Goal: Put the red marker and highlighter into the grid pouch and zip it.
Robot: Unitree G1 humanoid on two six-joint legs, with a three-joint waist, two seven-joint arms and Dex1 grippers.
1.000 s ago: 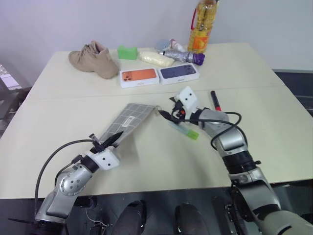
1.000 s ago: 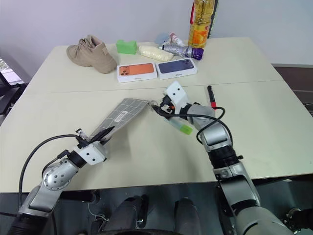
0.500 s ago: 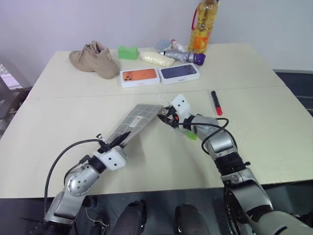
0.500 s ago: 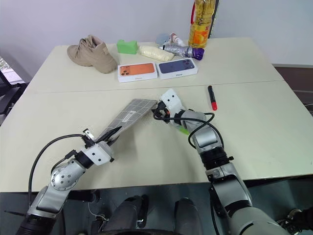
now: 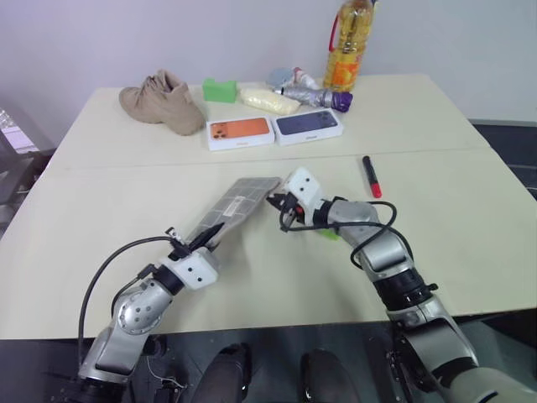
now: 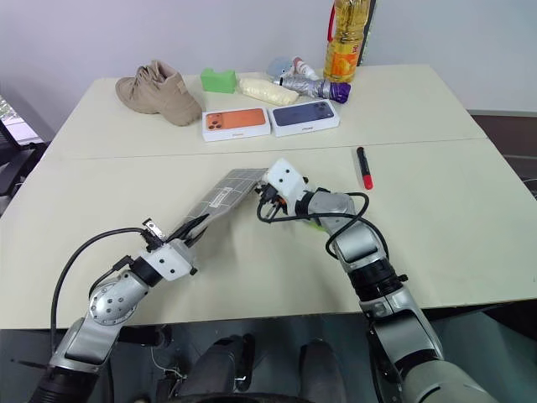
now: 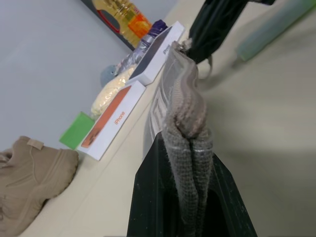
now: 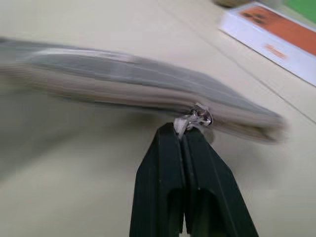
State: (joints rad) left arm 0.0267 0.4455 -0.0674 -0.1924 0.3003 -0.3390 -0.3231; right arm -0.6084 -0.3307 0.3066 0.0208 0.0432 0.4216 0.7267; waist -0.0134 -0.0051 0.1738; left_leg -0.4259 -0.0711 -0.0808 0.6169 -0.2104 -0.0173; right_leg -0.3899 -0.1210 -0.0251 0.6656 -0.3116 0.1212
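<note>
Both end effectors pinch the grid pouch [image 5: 239,206], the right [image 8: 190,129] one at its zipper pull; red marker [image 5: 370,175] and highlighter [image 5: 329,232] remain on the counter [image 5: 470,218], nothing packed

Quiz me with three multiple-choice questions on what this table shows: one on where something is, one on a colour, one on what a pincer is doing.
1. Where does the red marker lie?
A. On the table, apart from both arms
B. Inside the grid pouch
C. On top of the shoe

2. What colours are the two phone boxes' lids?
A. Both white
B. Orange and dark purple
C. Green and yellow

3. What is the right pincer doing?
A. Hanging open above the bottle
B. Gripping the red marker
C. Shut on the zipper pull

Answers:
1 A: it lies on bare tabletop, beyond the right arm.
2 B: the orange box sits beside the dark purple box.
3 C: the right wrist view shows its fingers pinched on the zipper pull at the end of the grid pouch, while the left pincer clamps the pouch's other end.
</note>
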